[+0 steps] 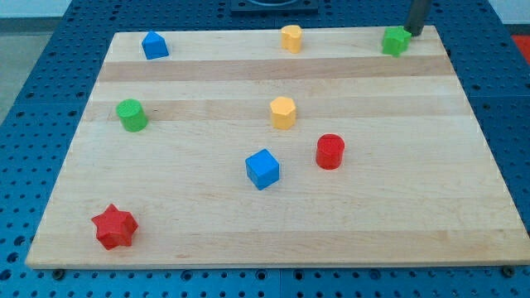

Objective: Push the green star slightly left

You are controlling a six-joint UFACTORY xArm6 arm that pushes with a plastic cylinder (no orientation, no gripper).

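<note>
Wooden board [273, 207], pale and made of joined planks, fills most of the frame and rests on a blue perforated table [33, 108] (the holes run in a regular grid). A dark fixture shows at the upper edge of the frame, centre. The green star [396, 40] sits in the upper right corner of the board, close to its far edge. The arm's dark rod [416, 15] comes down from the upper right of the frame, and my tip [412, 34] stands just beside the star's right side; contact cannot be told. The rod carries no claw, so no open or closed state applies. A blue house-shaped block [155, 45] lies at upper left, a yellow block [291, 38] at upper centre. A green cylinder [132, 115] stands at left, a yellow hexagonal block [283, 112] near centre. A red cylinder [330, 151] and a blue cube [262, 169] sit below centre, a red star [114, 227] at lower left.
</note>
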